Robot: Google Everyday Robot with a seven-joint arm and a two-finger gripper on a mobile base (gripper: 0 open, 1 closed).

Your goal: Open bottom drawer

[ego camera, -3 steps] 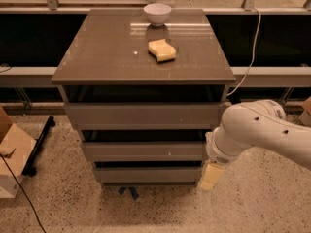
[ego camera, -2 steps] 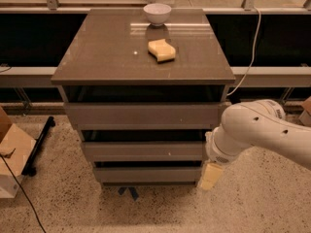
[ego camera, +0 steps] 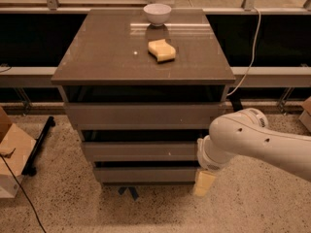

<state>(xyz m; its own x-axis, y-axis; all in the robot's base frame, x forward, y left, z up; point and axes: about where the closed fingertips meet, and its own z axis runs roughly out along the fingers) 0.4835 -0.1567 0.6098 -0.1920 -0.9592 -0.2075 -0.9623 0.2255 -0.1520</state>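
The bottom drawer [ego camera: 146, 174] is the lowest, narrowest grey-brown front of the cabinet, near the floor, with a dark gap above it. It looks closed or nearly so. My white arm [ego camera: 257, 140] reaches in from the right. My gripper [ego camera: 204, 182] hangs below the arm's wrist, right at the bottom drawer's right end, close to the floor. Its pale yellow fingertips point down.
The middle drawer [ego camera: 141, 151] and the tall top drawer [ego camera: 143, 115] sit above. On the cabinet top [ego camera: 97, 57] are a yellow sponge [ego camera: 162, 50] and a white bowl [ego camera: 157, 13]. A cardboard box [ego camera: 12, 154] stands at left. A white cable [ego camera: 250, 57] hangs at right.
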